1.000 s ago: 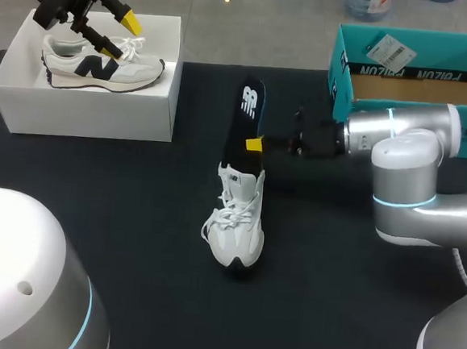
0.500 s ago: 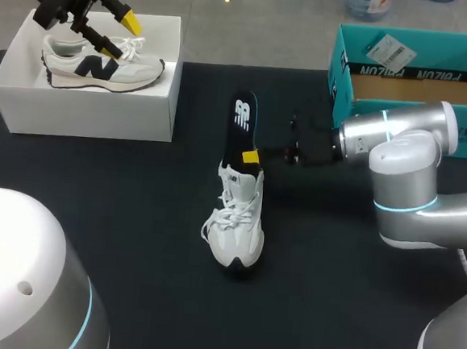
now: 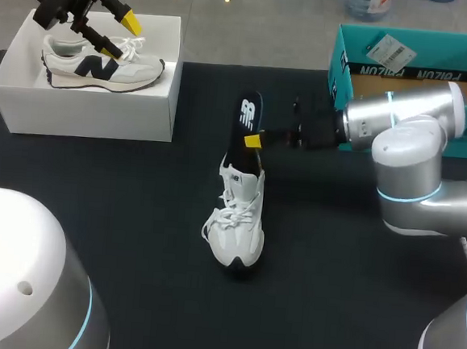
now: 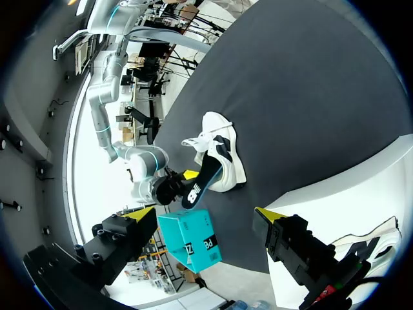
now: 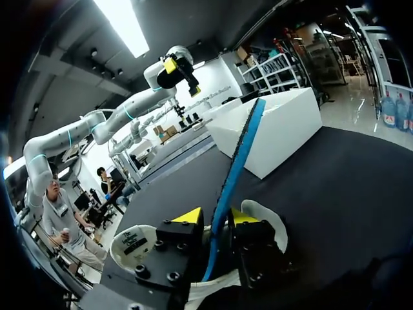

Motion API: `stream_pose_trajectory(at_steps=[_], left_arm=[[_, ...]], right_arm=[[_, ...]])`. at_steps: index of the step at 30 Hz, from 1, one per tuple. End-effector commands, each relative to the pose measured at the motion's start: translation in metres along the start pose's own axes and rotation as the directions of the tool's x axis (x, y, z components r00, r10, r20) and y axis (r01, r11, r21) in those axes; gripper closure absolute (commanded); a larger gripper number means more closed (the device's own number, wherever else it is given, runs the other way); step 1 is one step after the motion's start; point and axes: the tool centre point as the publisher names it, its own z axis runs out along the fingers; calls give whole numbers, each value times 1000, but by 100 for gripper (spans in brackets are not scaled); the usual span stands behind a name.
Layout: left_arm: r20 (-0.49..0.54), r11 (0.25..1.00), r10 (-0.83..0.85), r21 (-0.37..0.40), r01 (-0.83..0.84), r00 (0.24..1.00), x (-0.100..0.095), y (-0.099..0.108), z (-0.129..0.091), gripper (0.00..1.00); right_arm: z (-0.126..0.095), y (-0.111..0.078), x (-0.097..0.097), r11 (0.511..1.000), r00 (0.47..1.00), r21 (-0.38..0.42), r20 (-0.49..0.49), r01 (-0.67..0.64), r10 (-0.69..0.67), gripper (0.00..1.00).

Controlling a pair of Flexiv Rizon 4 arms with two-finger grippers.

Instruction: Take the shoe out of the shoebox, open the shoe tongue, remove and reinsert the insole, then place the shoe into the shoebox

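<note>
Dark surface [image 3: 133, 215] | shoe [image 3: 238, 223] at centre, toe toward robot | insole [image 3: 246, 123] juts from heel, long axis in line with shoe | right end effector [image 3: 256, 141] pinches it crosswise | left end effector [image 3: 119, 34] spread wide, well apart.

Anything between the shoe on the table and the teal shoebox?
Only my right arm: the right gripper, shut on the insole standing out of the white shoe, reaches across from the teal shoebox. Nothing else visible.

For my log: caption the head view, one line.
Right gripper pinching the black insole sticking out of the white shoe; left gripper open over a second shoe in the white box.
</note>
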Motion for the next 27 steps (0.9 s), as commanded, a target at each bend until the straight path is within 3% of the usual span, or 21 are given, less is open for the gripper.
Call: stream_pose_trajectory(at_steps=[1, 12, 22, 27], left_arm=[[-2, 1000, 1, 2, -1, 1000, 0, 0, -1, 0], [-2, 1000, 1, 2, -1, 1000, 0, 0, -1, 0], [-2, 1000, 1, 2, -1, 1000, 0, 0, -1, 0], [-2, 1000, 1, 2, -1, 1000, 0, 0, -1, 0]], right_arm=[[2, 1, -5, 1000, 1000, 21, -4, -1, 1, 100], [15, -20, -8, 998, 998, 44, -52, -39, 41, 100], [20, -41, 11, 994, 994, 73, -60, -85, 90, 100], [21, -40, 13, 993, 994, 79, -59, -83, 88, 100]])
